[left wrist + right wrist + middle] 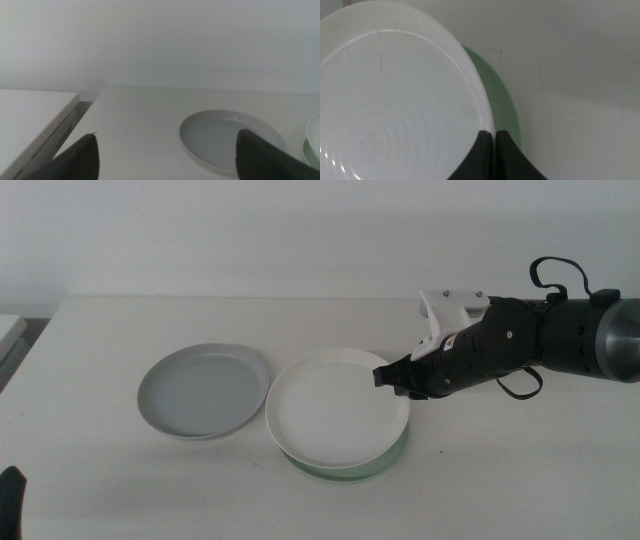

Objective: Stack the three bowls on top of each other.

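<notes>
White bench (100, 480). Right gripper (493, 134): fingers clamped on rim of shallow white round bowl (335, 408), sitting off-centre on pale mint green bowl (500, 97). Shallow grey round bowl (203, 391) just beside them. Left gripper (165, 150) waits near bench edge, fingers apart.

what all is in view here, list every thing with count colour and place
grey bowl: one, grey, on the table left of the white bowl, empty, apart from the stack
white bowl: one, white, sitting off-centre on the green bowl, rim pinched by the right gripper
green bowl: one, pale mint green, under the white bowl, only its edge showing
table: one, white, under everything
side surface: one, white, beside the table
right gripper: one, dark, shut on the white bowl's right rim
left gripper: one, dark, open, waiting at the near left edge
</notes>
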Tool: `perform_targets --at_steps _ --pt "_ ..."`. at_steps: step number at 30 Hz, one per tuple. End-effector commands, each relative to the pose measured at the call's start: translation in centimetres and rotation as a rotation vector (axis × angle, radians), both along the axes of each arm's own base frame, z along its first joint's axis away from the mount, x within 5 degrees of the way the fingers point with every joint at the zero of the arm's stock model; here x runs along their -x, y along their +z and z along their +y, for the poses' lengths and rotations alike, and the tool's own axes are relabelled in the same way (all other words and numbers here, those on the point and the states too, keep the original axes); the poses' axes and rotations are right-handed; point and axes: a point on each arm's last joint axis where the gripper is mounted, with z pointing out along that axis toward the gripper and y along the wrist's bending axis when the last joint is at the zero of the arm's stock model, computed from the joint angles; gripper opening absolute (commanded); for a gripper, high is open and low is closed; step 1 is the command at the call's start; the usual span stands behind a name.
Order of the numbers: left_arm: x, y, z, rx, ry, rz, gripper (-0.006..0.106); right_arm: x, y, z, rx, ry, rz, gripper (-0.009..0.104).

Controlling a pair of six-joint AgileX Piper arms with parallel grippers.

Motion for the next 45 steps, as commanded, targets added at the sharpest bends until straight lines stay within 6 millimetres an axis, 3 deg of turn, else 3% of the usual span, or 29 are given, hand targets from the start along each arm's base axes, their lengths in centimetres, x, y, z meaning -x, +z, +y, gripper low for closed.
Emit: perform_targets --at_steps 1,7,11,17,19,22,24,27,31,33,37,45 --pt "0.0 0.1 0.0 0.003 -0.002 -0.015 0.094 -0.1 -0.2 0.1 -0.006 -0.006 -0.003 -0.002" --pt "0.0 0.1 0.0 0.003 -0.002 -0.015 0.094 -0.1 -0.3 0.1 -0.012 -0.012 0.004 -0.002" --pt "0.0 0.1 0.0 0.000 -0.002 -0.015 0.094 -0.1 -0.3 0.1 -0.010 -0.011 0.003 0.009" --pt "0.0 0.1 0.0 0.000 -0.002 -0.015 0.094 0.0 0.2 0.1 -0.008 0.000 -0.011 0.048" --pt "0.0 0.1 0.0 0.000 -0.002 -0.015 0.094 0.3 1.3 -0.1 0.003 0.034 -0.043 0.062" --pt "0.0 0.1 0.0 0.000 -0.002 -0.015 0.094 1.2 5.2 -0.3 0.020 0.118 -0.102 0.083" --pt "0.0 0.1 0.0 0.000 -0.002 -0.015 0.094 2.6 9.0 -0.9 0.029 0.178 -0.166 0.091" --pt "0.0 0.1 0.0 0.002 -0.002 -0.015 0.094 6.5 14.5 -2.4 0.045 0.311 -0.307 0.093" --pt "0.0 0.1 0.0 0.002 -0.002 -0.015 0.094 12.9 18.9 -5.0 0.003 0.399 -0.510 0.093" --pt "0.0 0.1 0.0 0.002 -0.002 -0.015 0.094 16.0 19.5 -6.3 -0.021 0.418 -0.569 0.093" --pt "0.0 0.1 0.0 0.002 -0.002 -0.015 0.094 19.4 20.1 -7.9 -0.056 0.407 -0.658 0.093" --pt "0.0 0.1 0.0 0.002 -0.002 -0.015 0.094 21.4 21.6 -9.0 -0.086 0.378 -0.760 0.093"
